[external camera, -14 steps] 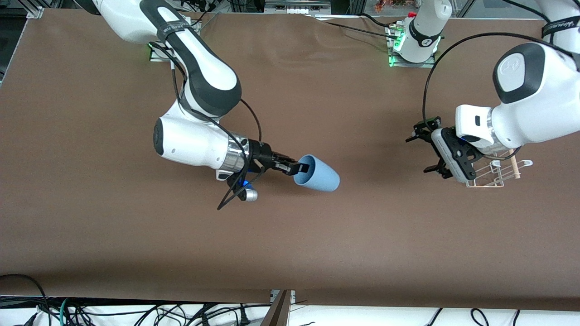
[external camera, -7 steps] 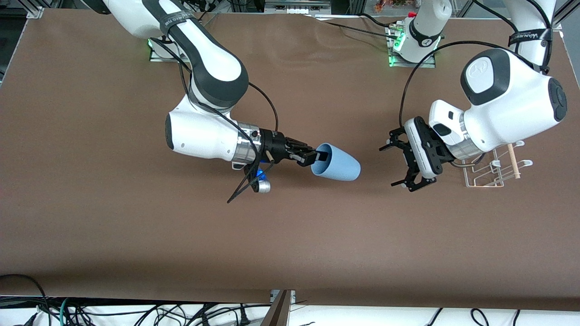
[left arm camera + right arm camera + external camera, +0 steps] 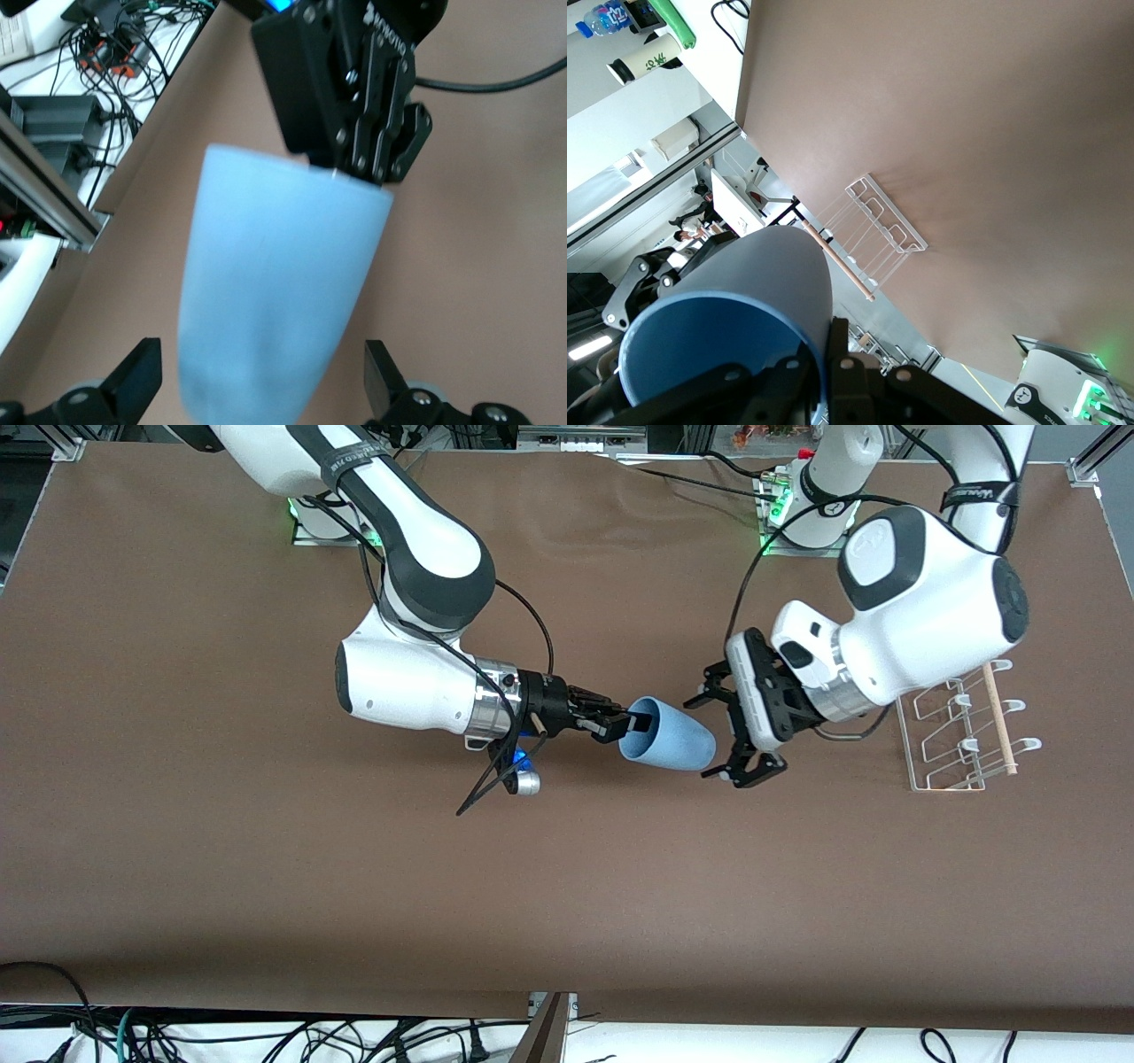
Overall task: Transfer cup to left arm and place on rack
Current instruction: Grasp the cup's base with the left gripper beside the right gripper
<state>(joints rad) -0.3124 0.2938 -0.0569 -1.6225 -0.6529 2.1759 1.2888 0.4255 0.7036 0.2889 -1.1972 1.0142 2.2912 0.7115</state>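
my right gripper [image 3: 625, 724] is pinching the light-blue cup [image 3: 669, 735] by its rim, held sideways above mid-table. my left gripper [image 3: 731, 731] is spread wide around its base. risk: closing off-centre, cup twisting loose short of the rack [image 3: 961, 731].

Bright, even overhead light; soft shadows under the cup [image 3: 666, 734], which looks blurry up close in the left wrist view.

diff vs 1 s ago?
The left gripper swung from over the rack toward the table's middle; its open jaws now flank the cup base. The right gripper carried the cup toward it, still pinching the rim. The rack stayed put.
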